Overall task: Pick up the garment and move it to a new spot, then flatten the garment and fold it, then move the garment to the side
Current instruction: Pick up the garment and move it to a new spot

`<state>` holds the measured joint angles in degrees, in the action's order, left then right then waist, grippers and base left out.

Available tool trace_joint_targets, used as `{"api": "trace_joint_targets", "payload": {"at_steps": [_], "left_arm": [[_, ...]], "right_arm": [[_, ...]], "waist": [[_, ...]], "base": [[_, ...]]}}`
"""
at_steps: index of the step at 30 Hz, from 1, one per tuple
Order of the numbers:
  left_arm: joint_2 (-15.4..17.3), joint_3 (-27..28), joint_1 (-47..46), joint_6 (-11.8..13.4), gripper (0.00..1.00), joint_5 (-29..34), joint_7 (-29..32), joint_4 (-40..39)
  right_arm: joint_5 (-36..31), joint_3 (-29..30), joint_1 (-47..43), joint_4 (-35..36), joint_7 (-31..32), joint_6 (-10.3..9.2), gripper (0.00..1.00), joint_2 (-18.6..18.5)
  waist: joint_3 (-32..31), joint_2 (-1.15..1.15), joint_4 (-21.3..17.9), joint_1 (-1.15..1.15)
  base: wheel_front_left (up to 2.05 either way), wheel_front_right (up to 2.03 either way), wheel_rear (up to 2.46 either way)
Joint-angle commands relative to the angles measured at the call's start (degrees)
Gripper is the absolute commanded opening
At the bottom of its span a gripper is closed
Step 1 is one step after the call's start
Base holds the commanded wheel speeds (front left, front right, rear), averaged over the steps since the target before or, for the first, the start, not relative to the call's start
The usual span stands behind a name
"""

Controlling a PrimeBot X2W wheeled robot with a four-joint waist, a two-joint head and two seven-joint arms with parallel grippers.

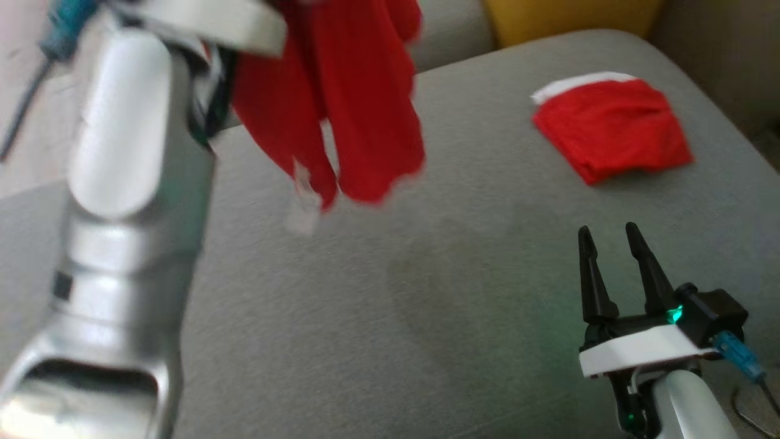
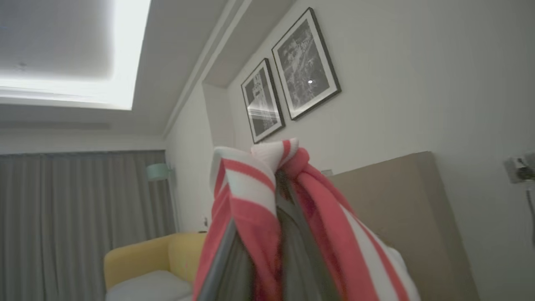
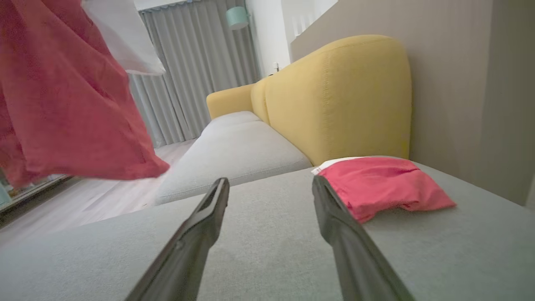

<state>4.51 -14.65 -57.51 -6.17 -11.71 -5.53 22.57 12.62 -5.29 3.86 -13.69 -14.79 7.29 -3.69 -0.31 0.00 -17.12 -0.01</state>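
— Where's the red cloth garment with white-striped trim (image 1: 359, 91)?
— It hangs from my left hand (image 2: 284, 184), clenched on its bunched edge, above the grey fabric sofa seat (image 1: 426, 292). My right hand (image 1: 608, 230), released and empty, sits well apart.

Garment (image 1: 365, 91) red w/ white stripes; cushion (image 1: 426, 292) grey; backrest (image 3: 334, 96) yellow.

Grey sofa seat (image 1: 426, 305), yellow backrest (image 3: 334, 96), grey curtains (image 3: 188, 62), two framed pictures (image 2: 307, 65) on pale wall (image 2: 418, 83), glowing ceiling recess (image 2: 125, 50)
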Motion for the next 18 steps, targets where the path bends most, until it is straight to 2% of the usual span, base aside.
{"api": "trace_joint_targets", "payload": {"at_steps": [1, 6, 8, 9, 10, 11, 15, 18], "left_arm": [[1.7, 0.9, 2.2, -0.4, 0.00, -1.4, 0.5, -1.3], [3.5, -3.7, 16.6, -1.1, 0.00, -3.5, -1.8, -0.5], [2.8, -4.9, 23.1, -1.1, 0.00, -5.0, -3.2, 1.4], [2.5, -5.5, 25.9, -1.0, 0.04, -5.0, -4.1, 2.6], [2.2, -6.0, 28.5, -0.7, 0.96, -5.1, -5.0, 3.9], [2.0, -6.3, 30.9, -0.1, 1.00, -5.0, -5.9, 5.2], [0.9, -6.0, 39.0, 3.7, 1.00, -4.6, -8.9, 8.5], [0.0, -3.5, 44.9, 7.3, 1.00, -4.9, -9.4, 6.3]], "right_arm": [[0.4, -1.3, 0.9, 2.3, -0.2, 0.20, 1.00, 0.6], [0.2, -0.7, 1.0, 2.7, -0.2, 0.20, 1.00, 0.7], [0.1, -0.4, 0.8, 2.7, -0.2, 0.20, 1.00, 0.8], [0.4, -0.6, 0.8, 2.6, -0.2, 0.20, 1.00, 0.8], [0.4, -1.0, 0.8, 2.4, -0.2, 0.20, 1.00, 0.8], [0.4, -1.5, 0.8, 2.2, -0.2, 0.20, 1.00, 0.8], [-0.1, -1.9, -0.1, 1.2, -0.2, 0.20, 1.00, 0.8], [-1.2, -1.1, -1.8, 0.6, -0.2, 0.20, 1.00, 0.8]], "waist": [[1.1, 0.00, -1.8, 0.01], [5.0, 0.00, -1.1, 0.01], [5.9, 0.00, -0.1, 0.01], [6.3, 0.00, 0.6, 0.01], [6.5, 0.00, 1.2, 0.01], [6.5, 0.00, 1.9, 0.01], [4.7, 0.00, 5.3, 0.01], [2.0, 0.00, 8.3, 0.01]], "base": [[0.00, 0.00, 0.00], [0.00, 0.00, 0.00], [0.00, 0.00, 0.00], [0.00, 0.00, 0.00], [0.00, 0.00, 0.00], [0.00, 0.00, 0.00], [0.00, 0.00, 0.00], [0.00, 0.00, 0.00]]}}
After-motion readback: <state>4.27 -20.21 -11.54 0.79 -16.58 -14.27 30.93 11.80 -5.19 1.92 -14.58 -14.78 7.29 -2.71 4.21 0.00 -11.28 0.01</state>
